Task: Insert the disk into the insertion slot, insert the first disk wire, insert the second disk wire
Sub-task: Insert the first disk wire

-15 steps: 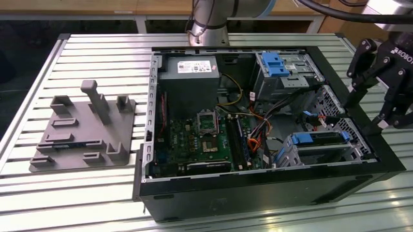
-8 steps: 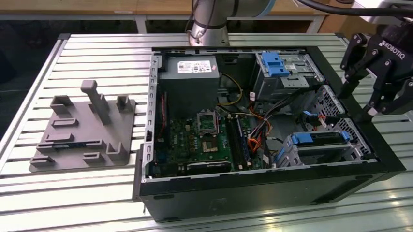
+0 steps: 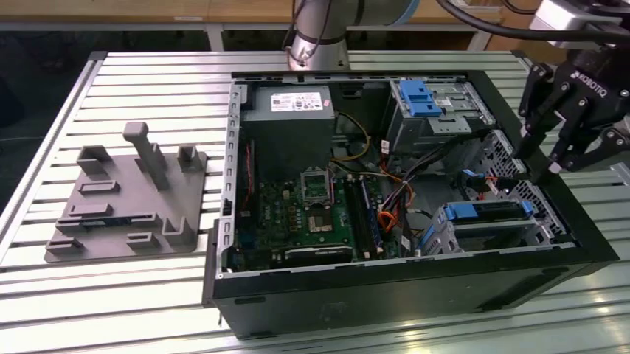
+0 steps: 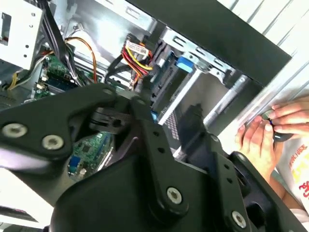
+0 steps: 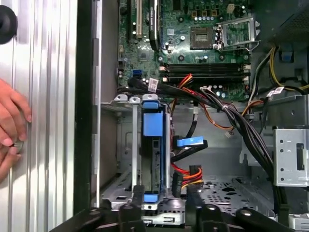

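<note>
At the exterior view's left, a grey moulded fixture plate (image 3: pixel 118 214) with upright posts lies on the slatted metal table (image 3: pixel 147 74). Just beside it stands the black computer case (image 3: pixel 394 295), its side open. Inside, nearest the fixture, a grey power supply (image 3: pixel 291 110) sits above the green motherboard (image 3: pixel 305 221). Further along, a taller metal bay with a blue latch (image 3: pixel 433 103) fills the far corner.

Nearer the camera, the low perforated insertion slot (image 3: pixel 541 214) holds the disk (image 3: pixel 487 212), seated in it with the blue carrier frame showing at its end. In the first wrist view a cable with a blue plug (image 5: pixel 190 142) and a bundle of red, yellow and black wires (image 5: pixel 186 174) lie just beside the seated disk. Whether either is plugged in cannot be told.

At the exterior view's right, the pincer (image 3: pixel 547 156) hangs over the case's edge, above the slot. Its fingers are spread apart and it grips nothing.

In the first wrist view a person's hand (image 5: pixel 12 130) rests on the table outside the case wall.
</note>
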